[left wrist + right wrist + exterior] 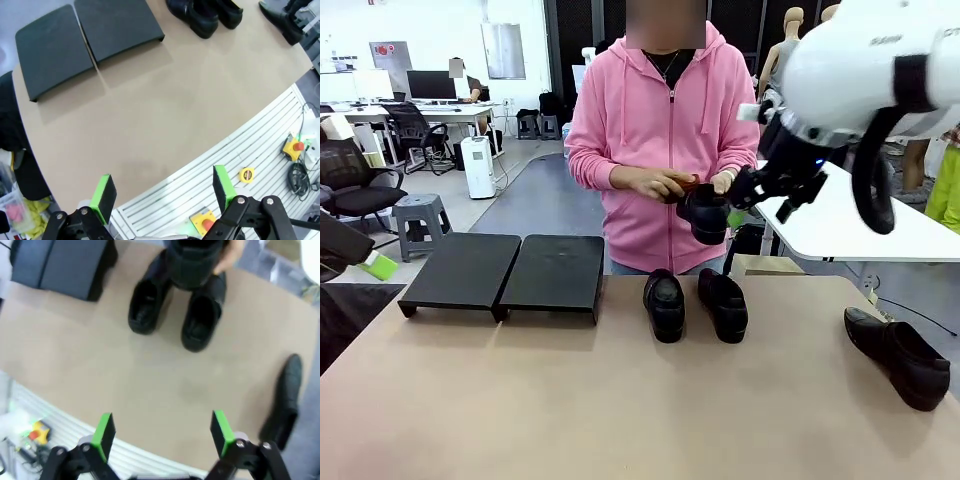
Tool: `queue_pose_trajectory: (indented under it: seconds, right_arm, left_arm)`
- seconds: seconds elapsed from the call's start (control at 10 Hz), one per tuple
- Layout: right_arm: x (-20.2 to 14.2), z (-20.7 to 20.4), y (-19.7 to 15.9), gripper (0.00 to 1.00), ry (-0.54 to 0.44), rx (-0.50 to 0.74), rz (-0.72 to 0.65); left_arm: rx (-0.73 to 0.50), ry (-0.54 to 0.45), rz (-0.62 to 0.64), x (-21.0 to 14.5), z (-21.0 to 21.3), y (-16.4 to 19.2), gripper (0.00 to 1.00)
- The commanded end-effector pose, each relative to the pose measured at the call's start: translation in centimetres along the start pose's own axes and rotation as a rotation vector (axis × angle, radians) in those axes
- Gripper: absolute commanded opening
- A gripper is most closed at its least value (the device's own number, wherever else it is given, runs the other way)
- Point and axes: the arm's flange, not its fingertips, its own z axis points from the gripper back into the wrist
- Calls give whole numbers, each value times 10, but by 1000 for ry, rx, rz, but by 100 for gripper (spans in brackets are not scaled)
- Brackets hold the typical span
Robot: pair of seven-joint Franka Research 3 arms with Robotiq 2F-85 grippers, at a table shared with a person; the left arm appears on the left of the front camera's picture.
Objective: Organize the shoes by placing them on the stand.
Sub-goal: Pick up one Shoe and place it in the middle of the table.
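One black glossy leather loafer (705, 213) in person's hand (655, 183), just ahead of right fingers (105, 435), wide open, empty, presumably for handover. Matte-black flat stand (117, 25) well ahead of left fingers (104, 197), likewise open, empty.

Person: I had a person in a pink hoodie (665, 120) across the table (620, 410), one hand on the held shoe (705, 212), the other holding a brush to it, up at waist height.
Right gripper: there it was, the right gripper (755, 198), raised and just beside that shoe; I couldn't tell if it touched.
Centre: the pair of shoes (665, 303) stood side by side, toes away from me.
Right side: the lone shoe (898, 355) lay well apart.
Far left: the stand (500, 272), two black panels touching.
Left edge: the left gripper (360, 255) showed one green pad.
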Motion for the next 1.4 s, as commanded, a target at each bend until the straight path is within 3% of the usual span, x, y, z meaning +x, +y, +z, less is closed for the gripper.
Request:
queue_pose_trajectory:
  seconds: [0.0,0.2,0.4,0.7,0.9,1.0,1.1,1.2,1.3]
  right_arm:
    - [-78,75,-68,100,-16,53,-27]
    - [-152,107,-123,100,-14,106,-163]
    - [-184,100,-146,100,-36,139,-250]
    - [-148,77,-124,100,-7,121,-150]
    - [-80,54,-82,100,34,59,-16]
    - [-35,27,-49,100,100,21,62]
    - [-15,12,-30,100,179,-41,131]
    - [-26,38,-49,100,121,13,142]
    - [-70,97,-86,100,-26,69,78]
  left_arm:
    - [-16,-11,-8,1,0,1,100]
    - [-16,-11,-8,1,0,1,100]
    - [-16,-11,-8,1,0,1,100]
    - [-16,-11,-8,1,0,1,100]
    - [-16,-11,-8,1,0,1,100]
    - [-16,-11,-8,1,0,1,100]
    - [-16,-11,-8,1,0,1,100]
    - [-16,-11,-8,1,0,1,100]
    - [-16,-11,-8,1,0,1,100]
